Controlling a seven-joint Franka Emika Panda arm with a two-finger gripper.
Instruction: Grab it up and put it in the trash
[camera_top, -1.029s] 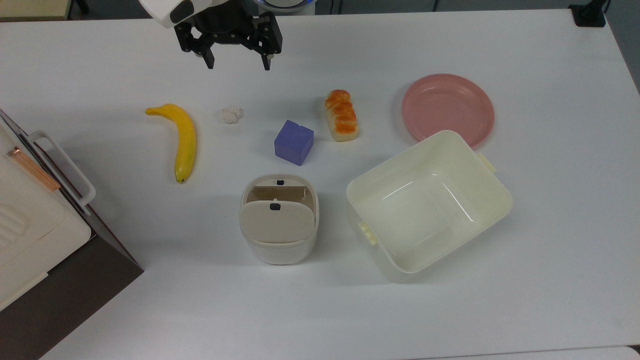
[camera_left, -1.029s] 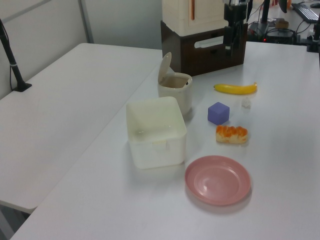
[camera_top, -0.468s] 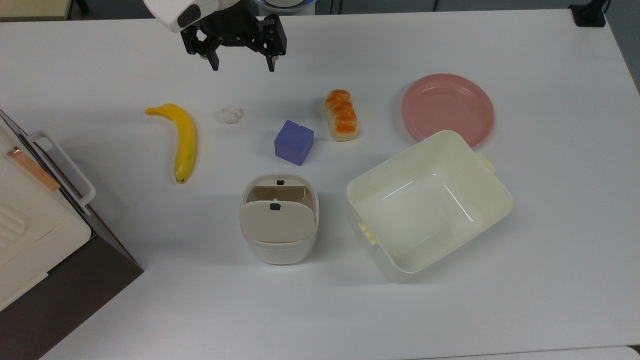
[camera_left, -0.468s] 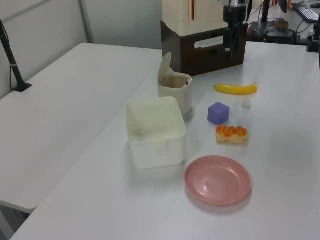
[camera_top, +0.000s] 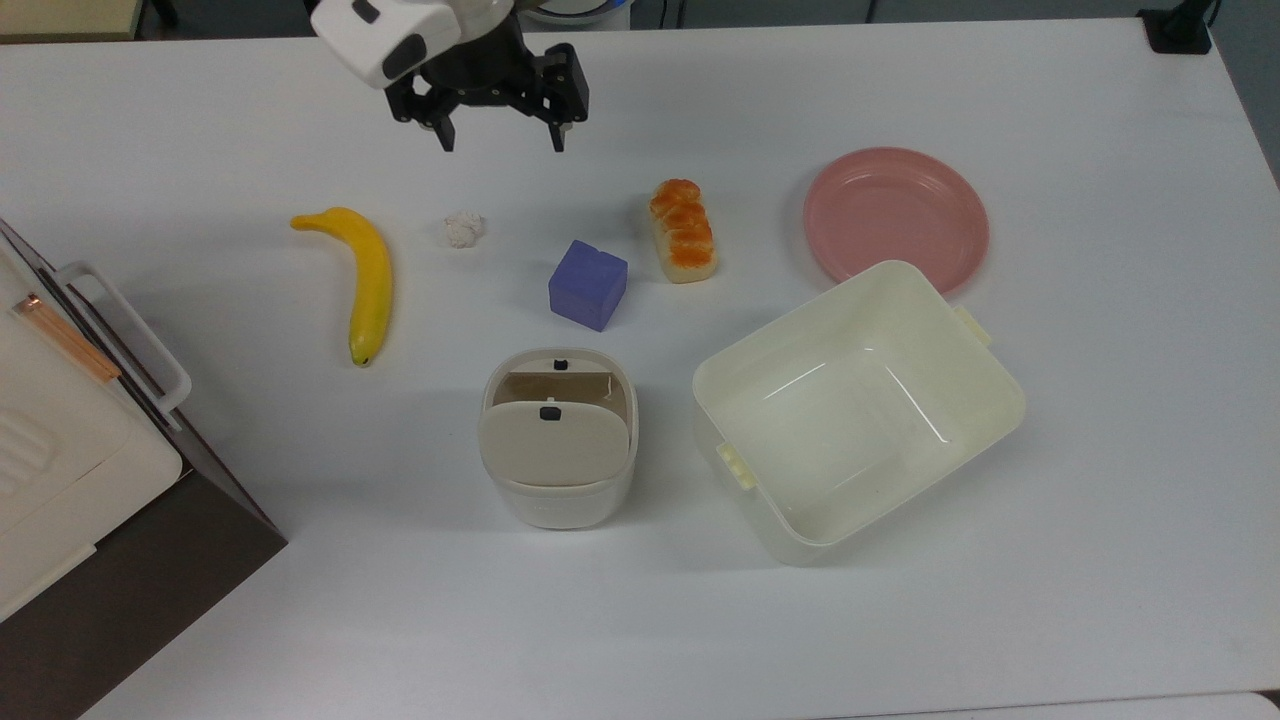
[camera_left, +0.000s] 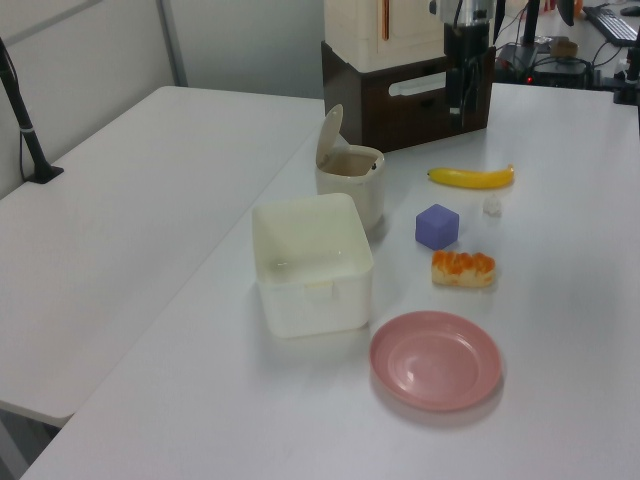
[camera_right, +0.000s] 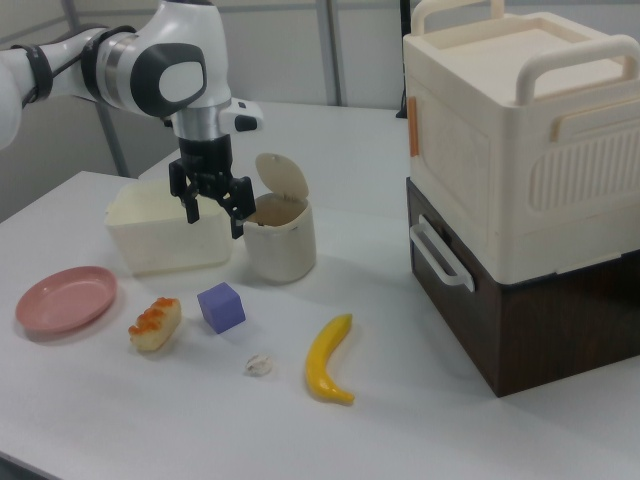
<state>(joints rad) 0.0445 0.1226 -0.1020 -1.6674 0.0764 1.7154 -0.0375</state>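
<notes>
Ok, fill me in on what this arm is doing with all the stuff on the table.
The Franka arm's gripper hangs open above the white table, holding nothing. The job is to bin the crumpled paper wad, which lies untouched between the banana and the purple cube in the top view. The small trash bin stands with its flap lid tipped open, beside the larger cream tub. The bread loaf and pink plate sit apart. No grasp has been made yet.
</notes>
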